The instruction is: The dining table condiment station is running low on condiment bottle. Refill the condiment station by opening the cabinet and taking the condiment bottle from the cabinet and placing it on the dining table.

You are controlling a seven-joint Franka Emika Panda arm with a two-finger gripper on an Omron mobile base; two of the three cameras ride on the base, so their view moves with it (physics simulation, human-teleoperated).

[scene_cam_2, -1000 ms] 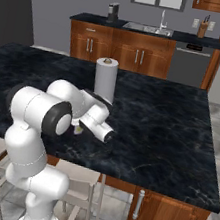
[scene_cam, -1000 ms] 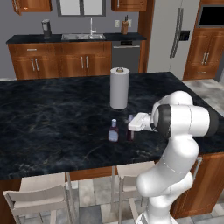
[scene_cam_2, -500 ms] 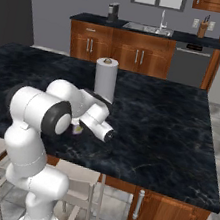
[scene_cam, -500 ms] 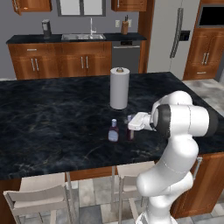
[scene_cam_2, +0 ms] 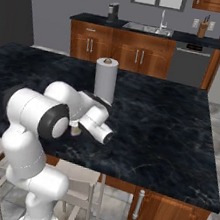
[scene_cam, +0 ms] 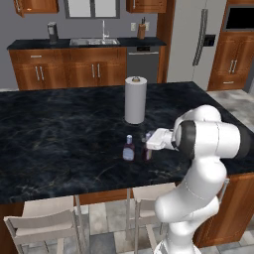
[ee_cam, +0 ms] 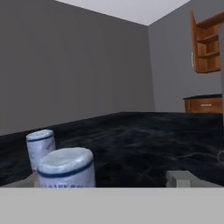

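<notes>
Two small dark condiment bottles with pale caps stand on the dining table [scene_cam: 59, 129], just in front of the paper-towel roll. One bottle [scene_cam: 128, 148] stands free on the left. The other condiment bottle [scene_cam: 147, 155] stands upright under my gripper [scene_cam: 151, 143]. In the hand view its cap [ee_cam: 66, 168] sits low between my spread fingers, and the right fingertip [ee_cam: 181, 177] stands well away from it. The gripper [ee_cam: 107, 180] is open and holds nothing. The other cap [ee_cam: 40, 146] shows just behind. The cabinet [ee_cam: 205, 43] hangs far off with its shelves showing.
A tall white paper-towel roll [scene_cam: 135, 99] stands just behind the bottles, also seen from the other side [scene_cam_2: 105, 79]. Pale chairs [scene_cam: 49, 218] are tucked under the table's near edge. A sink counter [scene_cam: 89, 44] and a fridge [scene_cam: 198, 39] line the back wall.
The fingers have spread apart around the near bottle, which stays upright on the table. The arm, the other bottle and the roll have not moved.
</notes>
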